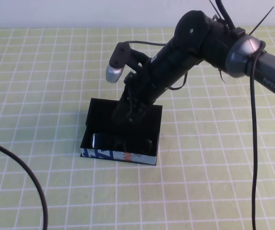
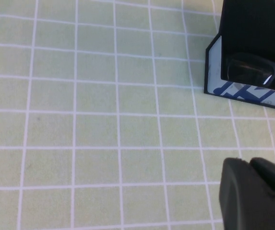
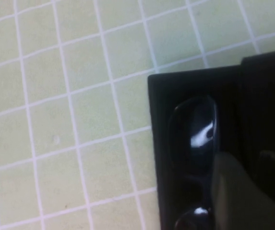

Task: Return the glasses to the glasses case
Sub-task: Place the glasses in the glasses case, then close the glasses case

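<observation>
The black glasses case [image 1: 109,154] lies open at the table's middle, its blue, white and orange side facing me. The black glasses [image 1: 109,141] lie inside along the front wall. My right gripper [image 1: 129,116] hangs over the case's inside, just behind the glasses, open and holding nothing. In the right wrist view its finger [image 3: 235,191] is beside the glasses [image 3: 195,129] in the case [image 3: 154,143]. My left gripper [image 2: 252,191] is shut and empty above the mat, well to the case's left; the case [image 2: 213,67] and glasses [image 2: 252,72] show in its view.
A green mat with a white grid [image 1: 41,96] covers the table. A black cable [image 1: 31,182] loops over the front left corner. Another cable [image 1: 253,143] hangs from the right arm over the right side.
</observation>
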Available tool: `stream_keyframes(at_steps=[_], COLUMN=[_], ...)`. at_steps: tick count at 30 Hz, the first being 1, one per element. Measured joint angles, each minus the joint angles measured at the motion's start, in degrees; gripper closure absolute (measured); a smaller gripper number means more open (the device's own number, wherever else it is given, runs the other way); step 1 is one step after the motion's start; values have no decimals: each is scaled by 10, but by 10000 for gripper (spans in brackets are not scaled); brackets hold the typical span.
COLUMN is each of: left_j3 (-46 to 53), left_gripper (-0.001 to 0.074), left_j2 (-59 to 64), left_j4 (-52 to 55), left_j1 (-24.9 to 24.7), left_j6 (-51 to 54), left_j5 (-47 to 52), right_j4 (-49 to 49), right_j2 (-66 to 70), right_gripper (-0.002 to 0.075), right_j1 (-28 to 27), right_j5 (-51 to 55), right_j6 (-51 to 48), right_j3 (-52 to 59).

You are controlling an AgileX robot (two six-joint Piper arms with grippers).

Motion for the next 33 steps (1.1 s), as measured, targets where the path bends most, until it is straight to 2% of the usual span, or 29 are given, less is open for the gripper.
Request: stream_keyframes(at_steps=[2, 5, 8, 11, 19, 25, 29, 33], left_j3=[0, 0, 0, 0, 0, -3, -3, -3], left_gripper=[738, 738, 738, 739, 738, 738, 738, 738], left_j2=[2, 16, 53, 102, 241, 334, 403, 469], left_j4=[-4, -33, -76, -133, -315, -405, -426, -470], left_j1=[0, 0, 0, 0, -1, -54, -99, -112], left_j6=[24, 120, 205, 287, 498, 634, 666, 675], left_j5=[2, 16, 21, 2, -51, -164, -232, -290], right_j4=[1, 6, 11, 13, 36, 56, 51, 21], right_j2=[-1, -1, -1, -1, 0, 10, 19, 30], right_gripper=[677, 725, 736, 741, 742, 742, 742, 742], right_j1=[-6, -22, -47, -69, -89, -89, -89, -89], right_j5=[-6, -37, -64, -78, -102, -106, -108, -110], right_j6=[34, 135, 222, 266, 282, 282, 282, 292], right_j3=[0, 0, 0, 0, 0, 0, 0, 0])
